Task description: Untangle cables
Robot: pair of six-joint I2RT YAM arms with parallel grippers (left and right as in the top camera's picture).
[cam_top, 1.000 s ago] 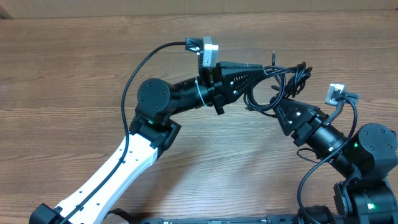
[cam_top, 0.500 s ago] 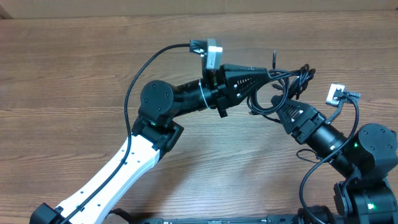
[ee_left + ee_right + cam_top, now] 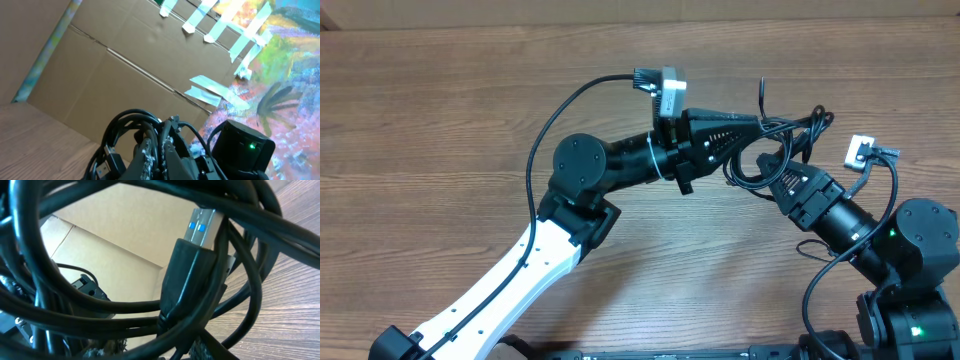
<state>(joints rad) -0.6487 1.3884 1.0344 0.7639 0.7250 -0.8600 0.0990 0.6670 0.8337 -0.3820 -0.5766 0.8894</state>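
The cables [image 3: 800, 128], a knot of thin black cords held over the right of the table [image 3: 440, 130] between the two arms, look light, limp and smooth-jacketed to us, so loops will likely sag and slide, while the rigid USB plug [image 3: 197, 250] with silver shell and blue insert may snag; we judge the cord just behind such a plug the surest hold. The left gripper [image 3: 760, 123] is clamped on the bundle; the right gripper [image 3: 786, 172] noses into the loops, and we cannot tell whether its jaws grip anything. We read no brand, label or lettering on cords or plug.
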